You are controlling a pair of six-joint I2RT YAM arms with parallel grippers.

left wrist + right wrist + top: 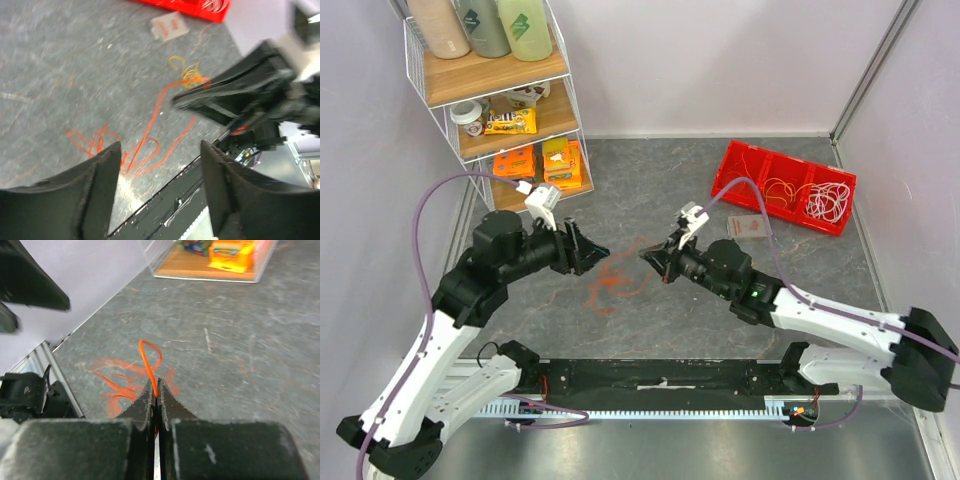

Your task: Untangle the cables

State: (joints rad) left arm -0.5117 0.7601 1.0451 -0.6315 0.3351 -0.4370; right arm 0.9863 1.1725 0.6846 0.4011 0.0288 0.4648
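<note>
A loose tangle of thin orange cables [614, 281] lies on the grey table between the two arms. My right gripper [648, 257] is shut on one orange strand [150, 362], which rises in a loop from its tips [155, 384]. The remaining orange loops [117, 382] spread on the table below. My left gripper [592, 248] hovers open just left of the tangle, nothing between its fingers [106, 172]. In the left wrist view the orange cables [145, 145] run up to the right gripper [220, 97], and a small yellow cable [187, 72] curls beside it.
A red tray [724, 170] at the back right holds yellow cables [780, 188] and white cables [828, 200]. A small packet [745, 227] lies in front of it. A wire shelf rack [510, 120] with bottles and snacks stands back left. A black rail [660, 375] lines the near edge.
</note>
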